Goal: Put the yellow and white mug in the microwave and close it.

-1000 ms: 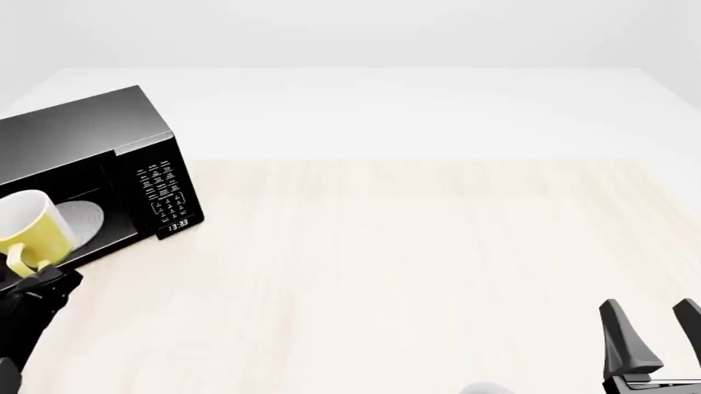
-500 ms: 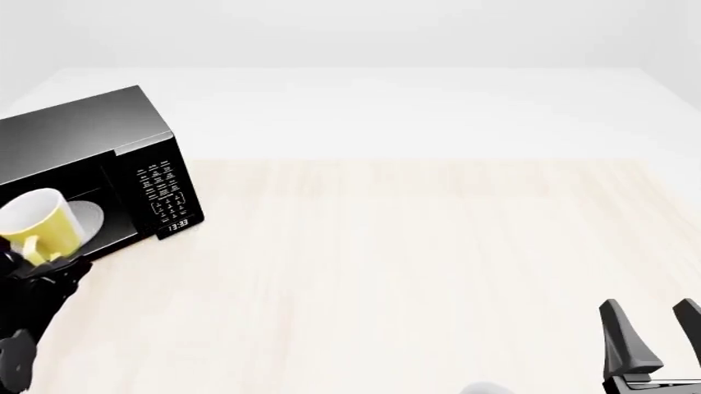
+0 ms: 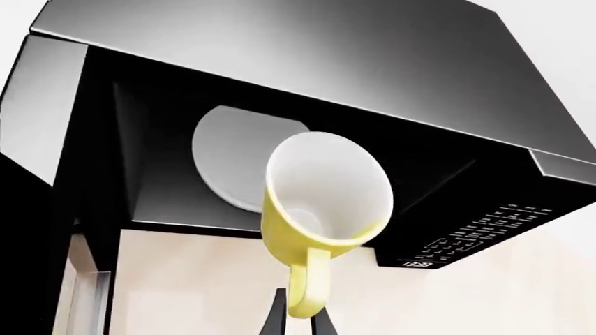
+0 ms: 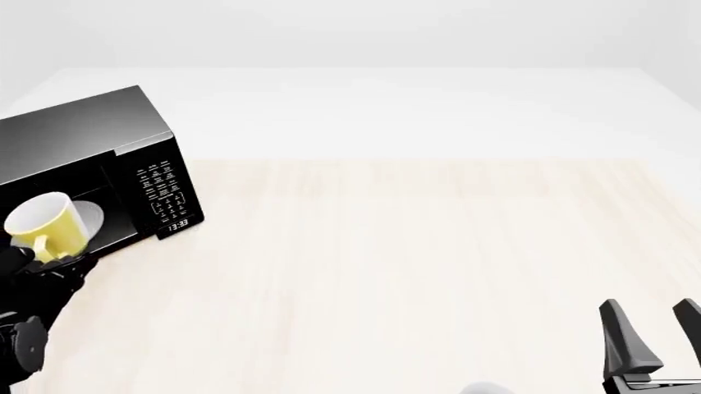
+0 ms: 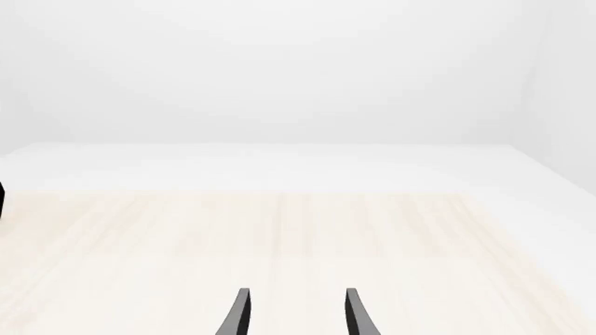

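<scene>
— What's the biggest thing in front of you?

— The table (image 4: 416, 263), pale wood grain running away from me, with a white surround beyond it. On its far left stands the microwave (image 4: 98, 156), a black box with its cavity facing me and open. My left wrist camera looks straight into that dark cavity, and the white-marked button panel (image 3: 479, 234) sits on the side of the opening. In the front view the small clock (image 4: 179, 223) glows at the bottom of that panel.

— And inside it?

— The round white turntable plate (image 3: 233, 153), lying on the cavity floor, partly hidden by the mug.

— Where is the mug?

— The yellow and white mug (image 4: 46, 226) is at the mouth of the microwave, in the air, tilted so its white inside faces my wrist camera. I cannot tell whether any of it has passed the front edge of the cavity. It is not resting on the plate.

— Who has it?

— My left gripper (image 3: 300, 322). Its fingers are pinched onto the yellow loop handle (image 3: 308, 289), which points back toward me.

— Your other hand?

— My right gripper (image 4: 655, 328) hovers over the table's near right corner, well apart from everything, its two dark fingers spread with nothing between them.
</scene>
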You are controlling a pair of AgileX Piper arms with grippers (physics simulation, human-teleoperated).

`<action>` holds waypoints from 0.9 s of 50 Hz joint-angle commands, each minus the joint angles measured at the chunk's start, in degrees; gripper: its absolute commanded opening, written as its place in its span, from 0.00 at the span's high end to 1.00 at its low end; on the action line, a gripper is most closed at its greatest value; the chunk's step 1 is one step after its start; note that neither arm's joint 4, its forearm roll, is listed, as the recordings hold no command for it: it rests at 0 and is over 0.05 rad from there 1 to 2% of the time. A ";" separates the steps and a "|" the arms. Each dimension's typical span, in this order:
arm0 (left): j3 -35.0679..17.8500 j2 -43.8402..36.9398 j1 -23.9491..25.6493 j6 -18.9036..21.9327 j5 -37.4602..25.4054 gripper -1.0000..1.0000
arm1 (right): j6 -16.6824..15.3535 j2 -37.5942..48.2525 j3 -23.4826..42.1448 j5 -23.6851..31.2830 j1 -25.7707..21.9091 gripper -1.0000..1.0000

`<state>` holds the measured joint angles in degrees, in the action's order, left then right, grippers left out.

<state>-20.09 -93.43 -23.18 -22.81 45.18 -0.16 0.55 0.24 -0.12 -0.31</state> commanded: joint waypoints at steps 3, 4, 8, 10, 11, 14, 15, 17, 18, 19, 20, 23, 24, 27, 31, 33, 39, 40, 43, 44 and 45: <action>-2.82 -4.46 0.20 0.19 1.12 1.00 | 0.00 0.00 0.00 0.00 0.01 0.00; -3.27 -4.79 0.16 0.25 1.02 1.00 | -0.01 0.00 0.00 0.00 -0.01 0.00; -4.02 -4.95 -0.19 0.25 0.77 1.00 | 0.00 0.01 0.00 0.00 0.00 0.00; -4.34 -5.15 -0.22 0.13 0.70 1.00 | 0.00 0.00 0.00 0.00 -0.01 0.00; -4.47 -5.32 -0.42 0.13 0.72 1.00 | 0.01 0.00 0.00 0.00 0.01 0.00; -4.91 -5.68 -0.40 -0.10 0.68 1.00 | 0.01 0.00 0.00 0.00 0.00 0.00; -5.04 -5.81 -0.42 -0.17 0.68 1.00 | -0.01 -0.01 0.00 0.00 -0.01 0.00; -5.37 -6.24 -0.50 -0.18 0.77 1.00 | 0.00 -0.02 0.00 0.00 0.01 0.00; -5.64 -6.55 -0.51 -0.22 0.77 1.00 | 0.01 -0.01 0.00 0.00 0.01 0.00; -5.80 -6.67 -0.46 -0.22 0.77 1.00 | 0.00 0.00 0.00 0.00 0.01 0.00; -5.97 -6.84 -0.55 -0.24 0.74 1.00 | 0.00 0.01 0.00 0.00 0.01 0.00; -6.66 -7.61 -0.66 -0.39 0.75 1.00 | -0.01 0.00 0.00 0.00 0.00 0.00; -6.90 -7.89 -0.58 -0.44 0.76 1.00 | 0.00 -0.01 0.00 0.00 -0.01 0.00; -7.70 -9.35 -0.91 -0.42 1.06 1.00 | 0.00 0.00 0.00 0.00 0.01 0.00; -8.86 -10.39 -1.15 -0.63 0.76 1.00 | 0.00 0.00 0.00 0.00 0.01 0.00; -9.43 -10.56 -1.28 -0.65 0.54 1.00 | 0.00 0.02 0.00 0.00 0.01 0.00; -11.15 -11.23 -1.45 -1.17 0.03 1.00 | 0.00 0.00 0.00 0.00 0.00 0.00; -11.37 -11.40 -1.52 -1.22 -0.01 1.00 | 0.00 0.01 0.00 0.00 0.01 0.00; -12.44 -11.86 -1.38 -1.63 -0.39 1.00 | 0.00 -0.01 0.00 0.00 0.00 0.00; -12.64 -11.86 -1.45 -1.55 -0.47 1.00 | -0.01 -0.01 0.00 0.00 0.00 0.00; -12.88 -11.93 -1.49 -1.60 -0.61 1.00 | -0.01 0.00 0.00 0.00 -0.01 0.00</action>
<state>-30.18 -104.12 -24.43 -24.16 45.22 -0.16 0.55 0.24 -0.12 -0.31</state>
